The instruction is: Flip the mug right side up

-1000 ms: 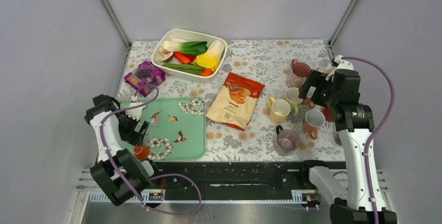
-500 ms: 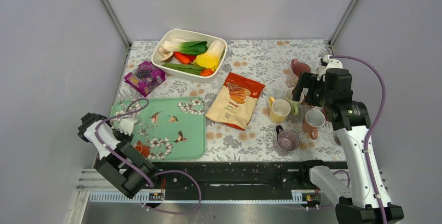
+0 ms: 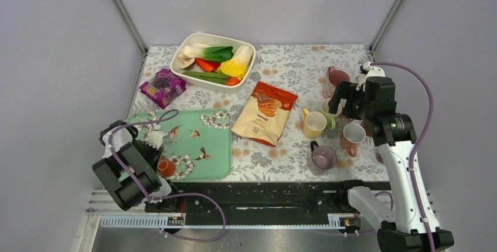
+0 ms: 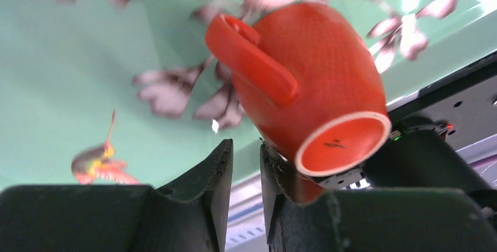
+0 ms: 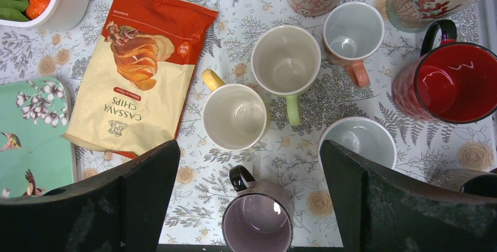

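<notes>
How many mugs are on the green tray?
1: the orange mug, tipped over at the near edge of the tray beside the left gripper; the arm hides one corner.

You can read only the words "CASSAVA CHIPS", printed on the orange chips bag point(image 5: 140, 70); its other print is too small.

Robotics lab test booth: bare grey walls point(image 3: 252, 0), metal corner posts point(image 3: 122, 10), black mounting rail point(image 3: 264, 193) fronting the table point(image 3: 293, 64).
</notes>
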`<control>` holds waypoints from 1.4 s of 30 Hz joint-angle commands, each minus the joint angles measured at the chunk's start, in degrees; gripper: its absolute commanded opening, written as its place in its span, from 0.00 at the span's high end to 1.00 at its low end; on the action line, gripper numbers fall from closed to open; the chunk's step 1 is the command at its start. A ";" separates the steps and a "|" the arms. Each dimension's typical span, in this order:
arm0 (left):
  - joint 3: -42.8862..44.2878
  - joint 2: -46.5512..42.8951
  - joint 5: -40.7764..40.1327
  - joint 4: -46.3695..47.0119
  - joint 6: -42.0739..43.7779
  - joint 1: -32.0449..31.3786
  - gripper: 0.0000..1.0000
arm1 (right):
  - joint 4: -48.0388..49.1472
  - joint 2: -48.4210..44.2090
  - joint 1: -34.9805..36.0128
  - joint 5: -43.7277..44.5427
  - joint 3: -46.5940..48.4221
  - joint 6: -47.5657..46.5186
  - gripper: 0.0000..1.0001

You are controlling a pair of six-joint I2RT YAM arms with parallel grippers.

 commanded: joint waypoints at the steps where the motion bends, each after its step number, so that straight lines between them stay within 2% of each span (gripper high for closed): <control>1: 1.70 3.73 5.02 1.58 -6.23 -8.71 0.73 | 0.72 -1.16 0.60 0.25 2.20 -0.24 0.01; 6: 7.66 9.41 6.77 4.99 -14.61 -20.13 0.72 | 1.34 -2.64 0.53 -0.12 1.35 -0.24 0.00; 9: 11.41 12.98 9.02 5.42 -14.71 -25.88 0.72 | 1.67 -4.04 0.53 -0.40 0.28 -0.21 0.01; 14: 18.72 19.95 9.73 4.86 -17.39 -31.13 0.72 | 2.38 -7.95 0.57 -0.37 -2.64 -0.66 0.01; 17: 22.80 21.82 12.14 1.21 -17.81 -32.74 0.71 | 3.22 -10.20 0.53 -1.73 -4.30 -0.67 0.01; 19: 24.68 21.45 13.12 -1.72 -18.08 -33.18 0.66 | 3.56 -11.23 0.57 -2.58 -5.17 -0.63 0.00; 22: 26.38 19.67 11.38 -3.75 -22.45 -33.21 0.52 | 4.17 -12.34 0.54 -3.22 -6.03 -0.38 0.00; 26: 23.70 17.89 6.46 -5.47 -26.61 -33.78 0.26 | 4.82 -13.14 0.58 -4.61 -7.62 0.27 0.01; 28: 21.53 18.07 2.68 -5.52 -27.61 -34.15 0.08 | 5.42 -13.50 0.59 -5.42 -8.84 0.59 0.01; 29: 20.65 18.38 1.01 -5.42 -28.00 -34.09 0.02 | 5.79 -13.75 0.62 -6.00 -9.61 0.75 0.01; 33: 18.12 19.21 -2.23 -5.38 -30.32 -34.13 0.01 | 8.25 -14.45 0.69 -9.42 -12.65 1.19 0.01; 42: 17.81 16.94 -0.48 -12.94 -32.09 -35.07 0.01 | 10.69 -15.04 2.00 -12.75 -14.14 0.77 0.01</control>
